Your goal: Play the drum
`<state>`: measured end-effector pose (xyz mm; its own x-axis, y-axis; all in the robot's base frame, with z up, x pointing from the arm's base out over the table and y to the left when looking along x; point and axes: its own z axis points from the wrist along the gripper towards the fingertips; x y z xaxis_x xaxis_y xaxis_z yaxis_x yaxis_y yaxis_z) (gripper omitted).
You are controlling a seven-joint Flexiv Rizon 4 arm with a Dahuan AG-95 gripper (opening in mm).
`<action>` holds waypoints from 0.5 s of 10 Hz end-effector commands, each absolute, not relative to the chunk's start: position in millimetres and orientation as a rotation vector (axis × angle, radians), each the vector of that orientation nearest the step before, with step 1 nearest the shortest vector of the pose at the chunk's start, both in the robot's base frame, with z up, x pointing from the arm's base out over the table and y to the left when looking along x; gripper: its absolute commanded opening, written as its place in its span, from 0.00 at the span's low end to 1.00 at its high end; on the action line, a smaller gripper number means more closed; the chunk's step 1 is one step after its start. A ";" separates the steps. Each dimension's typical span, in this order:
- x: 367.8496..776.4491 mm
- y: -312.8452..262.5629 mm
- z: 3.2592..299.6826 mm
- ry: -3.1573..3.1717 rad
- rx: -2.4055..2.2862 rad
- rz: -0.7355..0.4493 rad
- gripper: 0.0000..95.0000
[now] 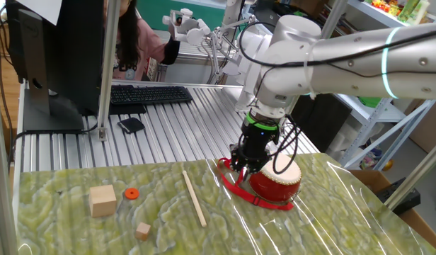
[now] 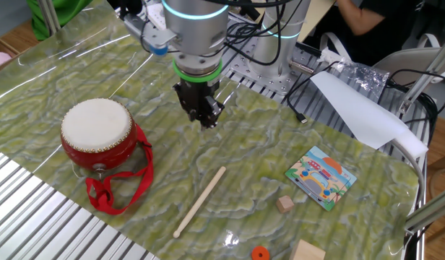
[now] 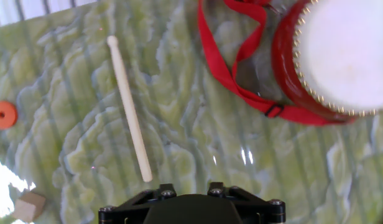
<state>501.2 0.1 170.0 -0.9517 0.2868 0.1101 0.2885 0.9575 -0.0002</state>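
1. Arm and gripper (image 2: 206,120): pointing straight down over the green marbled table cover (image 2: 49,72), raised above the surface and touching nothing.
2. Fingers: dark, narrowing to a close tip in the other fixed view; nothing seen between them; slightly apart. Visible in the hand view, where both black fingers appear at the lower edge.
3. Drum (image 2: 96,133): red body, pale skin facing up, standing upright on the table cover near its edge, beside the gripper and apart from it. In one fixed view, partly behind the gripper (image 1: 241,168), with the drum (image 1: 280,181) showing to the right of it. In the hand view, drum (image 3: 341,56) at the upper right corner.
4. Red strap (image 2: 114,193): attached to the drum body, lying in a loop flat on the cover beside the drum; also seen at (image 1: 241,191) and (image 3: 232,74).
5. Wooden stick (image 2: 201,201): thin, pale, lying flat on the cover, apart from drum and strap; seen again at (image 1: 194,198) and (image 3: 130,109).
6. Orange disc (image 1: 131,193): flat on the cover, just beside the large wooden cube (image 1: 103,200).
7. Small wooden cube (image 1: 143,230): near the larger one, apart from the stick.
8. Picture card (image 2: 321,177): flat on the cover, well apart from the drum.
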 end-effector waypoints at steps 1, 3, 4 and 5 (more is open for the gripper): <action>500.0 0.0 170.0 -3.004 -0.425 -0.028 0.00; 500.0 0.0 170.0 -3.005 -0.421 -0.029 0.00; 500.0 0.0 170.0 -3.005 -0.422 -0.029 0.00; 500.0 0.0 170.0 -3.002 -0.430 -0.031 0.00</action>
<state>500.8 0.2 169.5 -0.9562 0.2730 0.1055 0.2750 0.9614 0.0049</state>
